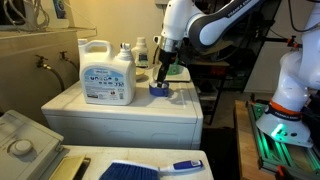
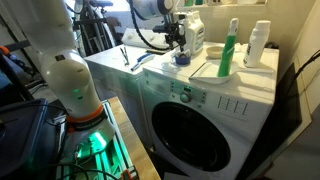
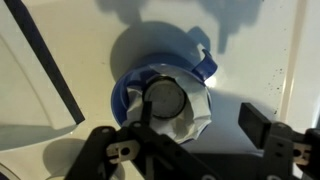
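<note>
**Cup (image 3: 165, 100) of blue plastic beneath parted jaws**

The cup sits on the white bench (image 1: 120, 112), which is the top of a front-loading washer (image 2: 195, 125). In both exterior views it stands near the big white detergent jug (image 1: 107, 72) but apart from it, closer to the bench's edge than the jug is. In the wrist view it is round and open side up, with a grey disc at its middle and pale material around that inside the blue rim.

The arm (image 1: 200, 25) comes down from above the jug's height, and the jaws hang straight over the cup (image 1: 159, 89). They are spread apart. In the wrist view one finger (image 3: 143, 112) crosses the cup's rim and the other (image 3: 255, 125) lies outside it, over bare bench. Whether either finger touches the cup cannot be made out.

A green bottle (image 2: 231, 50) stands just beyond the jug (image 2: 193, 25), and a white bottle (image 2: 258, 45) stands farther from the jug than the green one. Well away from the jug, off the bench, lies a brush (image 1: 150, 168) with a blue handle.
</note>
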`<act>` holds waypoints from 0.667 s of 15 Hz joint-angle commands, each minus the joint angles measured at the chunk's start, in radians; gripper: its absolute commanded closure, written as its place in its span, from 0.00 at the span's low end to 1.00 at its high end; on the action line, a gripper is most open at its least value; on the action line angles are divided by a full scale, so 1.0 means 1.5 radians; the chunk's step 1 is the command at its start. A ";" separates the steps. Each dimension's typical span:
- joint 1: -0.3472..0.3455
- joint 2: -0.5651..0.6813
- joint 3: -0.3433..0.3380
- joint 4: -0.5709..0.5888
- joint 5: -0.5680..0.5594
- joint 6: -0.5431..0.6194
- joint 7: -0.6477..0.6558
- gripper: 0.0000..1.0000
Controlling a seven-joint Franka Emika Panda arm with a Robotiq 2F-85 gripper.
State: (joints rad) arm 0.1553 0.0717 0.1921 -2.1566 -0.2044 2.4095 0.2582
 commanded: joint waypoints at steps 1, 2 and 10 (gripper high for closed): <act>0.008 0.038 -0.025 0.030 -0.061 0.003 0.058 0.16; 0.009 0.046 -0.029 0.036 -0.068 0.000 0.066 0.20; 0.023 0.087 -0.040 0.069 -0.052 -0.013 0.064 0.33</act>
State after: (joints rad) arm 0.1676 0.1761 0.1450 -2.0731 -0.2879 2.4087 0.3479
